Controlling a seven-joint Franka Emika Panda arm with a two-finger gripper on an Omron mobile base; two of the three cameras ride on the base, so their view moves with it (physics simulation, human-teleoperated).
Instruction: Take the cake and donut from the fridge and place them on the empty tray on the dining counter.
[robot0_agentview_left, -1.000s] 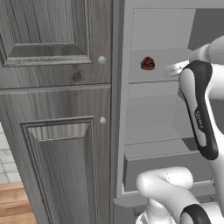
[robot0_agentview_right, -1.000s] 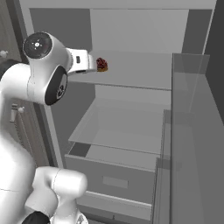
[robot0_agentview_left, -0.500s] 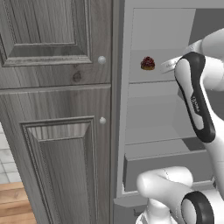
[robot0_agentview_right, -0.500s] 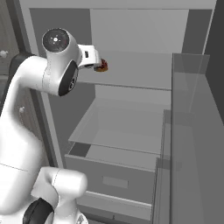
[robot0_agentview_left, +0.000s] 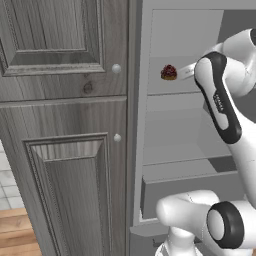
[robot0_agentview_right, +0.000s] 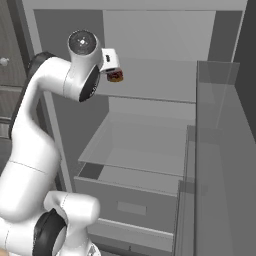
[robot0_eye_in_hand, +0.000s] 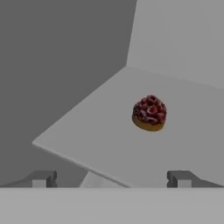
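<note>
The cake (robot0_eye_in_hand: 149, 113), small, round and dark brown with a reddish top, sits on the upper shelf of the open fridge (robot0_agentview_left: 175, 115). It also shows on that shelf from the left base (robot0_agentview_left: 169, 72) and the right base (robot0_agentview_right: 116, 76). My gripper (robot0_eye_in_hand: 111, 179) is open, with its fingertips (robot0_eye_in_hand: 43, 178) spread wide at the shelf's front edge and the cake ahead between them, untouched. From the left base the gripper (robot0_agentview_left: 182, 73) reaches in just right of the cake. From the right base the gripper (robot0_agentview_right: 113, 69) hangs right over the cake. The donut, the empty tray and the dining counter are out of view.
A grey wood-panelled cabinet (robot0_agentview_left: 65, 125) stands left of the fridge. Below the cake's shelf are a lower shelf (robot0_agentview_right: 145, 145) and a pulled-out drawer (robot0_agentview_right: 130, 202). The fridge door with its clear bins (robot0_agentview_right: 220, 150) stands open on the right.
The arm has swung further into the fridge, and the hand has come closer to the cake. The jaws stayed open and the cake has not moved.
</note>
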